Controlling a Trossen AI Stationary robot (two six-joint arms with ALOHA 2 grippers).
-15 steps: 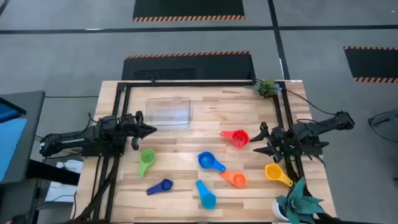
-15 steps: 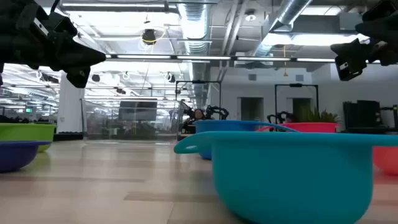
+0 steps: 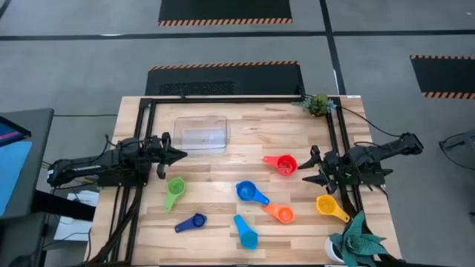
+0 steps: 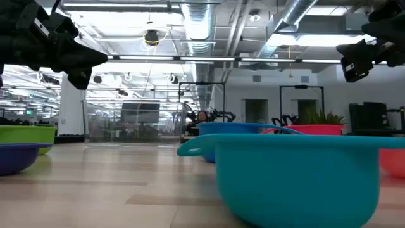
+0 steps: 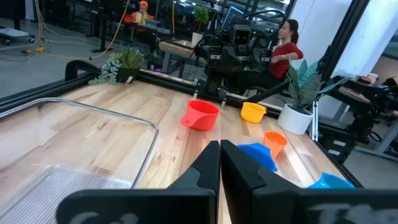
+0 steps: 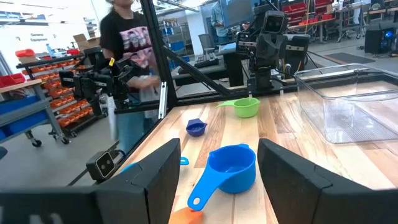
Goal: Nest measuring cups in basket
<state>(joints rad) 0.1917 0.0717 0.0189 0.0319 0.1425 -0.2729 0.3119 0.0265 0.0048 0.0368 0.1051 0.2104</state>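
All seven coloured plastic measuring cups lie loose on the wooden tabletop [image 3: 245, 141]; the clear rectangular plastic basket [image 3: 202, 134] stands empty. The right claw [image 3: 309, 169], spread, hovers near the red cup [image 3: 282, 164]: straddle its rim squarely. The left claw [image 3: 178, 155] waits, pressed together.

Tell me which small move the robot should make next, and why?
Probably the right gripper should reach for the red cup. Its fingers are open and that cup lies right in front of it, closer than the blue cup or the orange cup. The basket holds no cup yet, and the left gripper is shut beside it.
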